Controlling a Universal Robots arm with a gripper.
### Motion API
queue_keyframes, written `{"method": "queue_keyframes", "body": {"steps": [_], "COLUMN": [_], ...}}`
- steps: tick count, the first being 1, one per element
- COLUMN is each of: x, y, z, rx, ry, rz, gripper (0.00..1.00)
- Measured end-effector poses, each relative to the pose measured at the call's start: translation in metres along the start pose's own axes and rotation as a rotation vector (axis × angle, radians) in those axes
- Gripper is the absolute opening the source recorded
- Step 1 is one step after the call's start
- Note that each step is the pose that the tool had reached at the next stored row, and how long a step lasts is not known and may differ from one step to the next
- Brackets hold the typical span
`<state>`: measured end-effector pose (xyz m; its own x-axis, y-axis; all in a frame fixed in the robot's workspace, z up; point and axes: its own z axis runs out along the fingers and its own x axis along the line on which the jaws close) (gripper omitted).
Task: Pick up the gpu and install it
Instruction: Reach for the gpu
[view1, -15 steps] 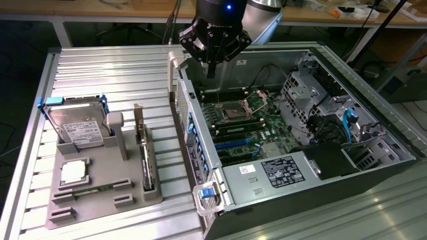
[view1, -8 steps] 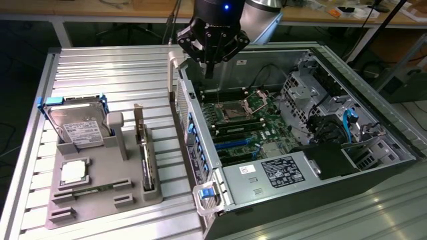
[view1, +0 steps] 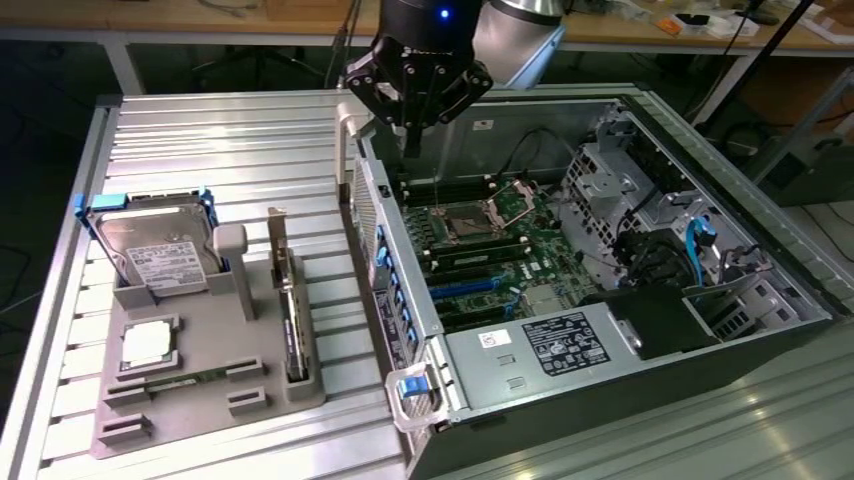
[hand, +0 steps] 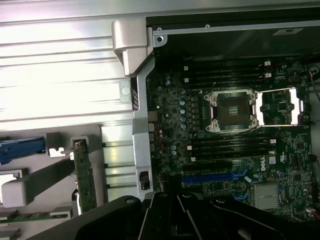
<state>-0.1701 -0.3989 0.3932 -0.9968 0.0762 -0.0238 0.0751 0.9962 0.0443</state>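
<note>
A ribbed metal table (view1: 200, 140) carries everything. On the exterior view's right side of it lies an open computer case (view1: 627, 410) with its side off, and the green main board (view1: 534, 240) fills much of the inside. The board's processor socket (view1: 467, 220) stands open, with dark memory slots on either side of it and blue card slots (view1: 461, 290) a little further along. The black arm comes down from the far side, and its pincer (view1: 414, 140) hangs over the case wall that faces the rest of the table. Its fingers are clenched together on nothing. On the exterior view's left sits a grey parts holder (view1: 200, 410), apart from the case. At its far end a silver hard drive (view1: 160, 255) with a white label leans in a blue-edged cradle. The gpu (view1: 288, 310) stands on its long edge in the slot along the holder's side nearest the case. Its narrow silver bracket points away from the camera, and it is well apart from the pincer. From the wrist, the gpu (hand: 85, 175) appears as a thin green strip just beside the case wall. A square processor chip (view1: 147, 342) lies flat in the holder, and a small memory stick (view1: 180, 380) stands on its long edge near the holder's front edge.
</note>
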Motion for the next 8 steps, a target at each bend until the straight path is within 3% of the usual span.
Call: {"method": "queue_keyframes", "body": {"steps": [8], "x": [0.0059], "y": [-0.0004], "z": [-0.0002], "rx": [0.0001], "ry": [0.0001], "rz": [0.0], "gripper": [0.11]}}
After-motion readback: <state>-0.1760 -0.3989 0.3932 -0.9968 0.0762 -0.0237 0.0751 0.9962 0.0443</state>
